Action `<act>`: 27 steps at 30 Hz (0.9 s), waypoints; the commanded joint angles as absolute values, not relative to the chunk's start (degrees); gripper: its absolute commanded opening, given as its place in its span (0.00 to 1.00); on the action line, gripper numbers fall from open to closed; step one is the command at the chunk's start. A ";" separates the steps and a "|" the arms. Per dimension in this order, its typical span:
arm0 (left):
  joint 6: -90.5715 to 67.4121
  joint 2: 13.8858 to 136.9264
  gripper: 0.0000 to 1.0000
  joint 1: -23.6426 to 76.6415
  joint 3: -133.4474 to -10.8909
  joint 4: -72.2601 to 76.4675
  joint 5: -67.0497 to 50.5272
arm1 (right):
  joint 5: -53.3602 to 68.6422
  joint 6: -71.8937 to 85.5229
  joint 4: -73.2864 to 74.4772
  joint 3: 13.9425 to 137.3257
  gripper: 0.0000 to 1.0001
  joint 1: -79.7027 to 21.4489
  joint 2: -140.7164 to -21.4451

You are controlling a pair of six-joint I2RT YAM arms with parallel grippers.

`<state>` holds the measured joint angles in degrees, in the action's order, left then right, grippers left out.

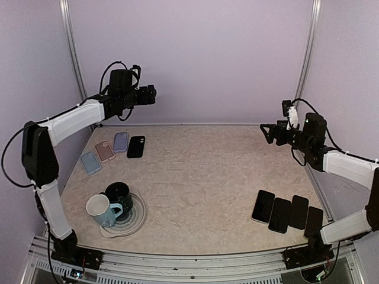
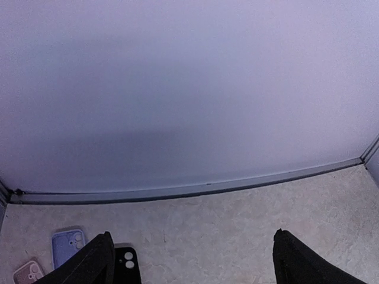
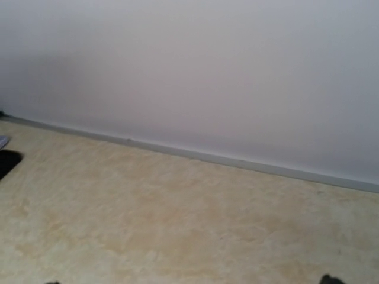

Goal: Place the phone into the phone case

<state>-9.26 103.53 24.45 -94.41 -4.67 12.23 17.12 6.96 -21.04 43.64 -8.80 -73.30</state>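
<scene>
Several black phones [image 1: 279, 215] lie in a row at the front right of the table. At the back left lie several phone cases: blue [image 1: 90, 162], pink [image 1: 104, 151], lavender [image 1: 120, 142] and black [image 1: 136, 146]. My left gripper [image 1: 152, 94] hangs high above the cases, open and empty. Its wrist view shows the lavender case [image 2: 68, 244], the black case [image 2: 125, 263] and the pink case [image 2: 26, 272] under the wide-apart fingers [image 2: 95, 263]. Off to the back right, my right gripper [image 1: 264, 133] is raised, open and empty, well behind the phones.
A light blue mug [image 1: 102, 210] and a black mug [image 1: 121, 198] stand on a round pale plate [image 1: 135, 223] at the front left. Lilac walls close the back and both sides. The black case's edge [image 3: 7, 161] shows at the left of the right wrist view.
</scene>
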 commanded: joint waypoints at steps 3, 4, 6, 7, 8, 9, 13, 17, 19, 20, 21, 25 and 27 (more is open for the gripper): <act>-21.31 125.80 0.91 24.36 -116.01 -33.09 14.24 | 18.73 4.80 -18.52 42.32 0.95 -10.27 -69.94; -22.20 128.68 0.91 24.27 -118.41 -34.74 14.28 | 18.91 4.76 -18.44 41.83 0.95 -10.35 -69.57; -23.35 133.11 0.91 24.13 -121.60 -37.24 14.37 | 19.02 5.03 -18.66 40.98 0.95 -10.48 -68.77; -23.83 134.37 0.91 24.02 -122.80 -38.17 14.84 | 18.99 5.30 -18.86 40.70 0.95 -10.62 -68.50; -24.24 136.00 0.91 23.90 -124.26 -39.36 15.51 | 18.97 5.68 -19.09 40.55 0.95 -10.75 -68.35; -24.63 137.10 0.91 23.69 -125.15 -40.68 16.25 | 19.14 6.01 -19.38 40.46 0.95 -10.87 -68.23; -26.24 140.24 0.88 22.83 -124.26 -42.82 16.11 | 20.63 6.25 -19.41 40.59 0.95 -11.44 -68.20; -27.04 140.40 0.84 22.97 -121.61 -42.67 16.41 | 20.51 5.99 -19.21 40.85 0.95 -11.77 -67.78; -27.32 139.92 0.80 22.70 -119.32 -41.86 15.72 | 20.53 5.75 -18.95 41.03 0.95 -11.85 -67.52; -27.52 139.48 0.78 22.46 -118.10 -40.98 14.98 | 20.50 5.67 -18.80 41.04 0.95 -11.86 -67.26; -27.93 139.22 0.77 22.22 -116.69 -40.50 14.34 | 20.43 5.70 -18.73 41.00 0.95 -11.94 -67.05; -28.66 137.98 0.64 21.63 -111.99 -38.16 12.17 | 19.63 5.36 -18.81 40.95 0.95 -12.28 -65.98; -28.87 137.28 0.54 21.77 -110.21 -36.85 11.68 | 19.38 5.34 -18.87 41.02 0.95 -12.39 -65.51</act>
<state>-27.29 139.04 22.55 -114.21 -38.13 14.35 19.66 5.61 -19.33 41.28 -11.38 -67.55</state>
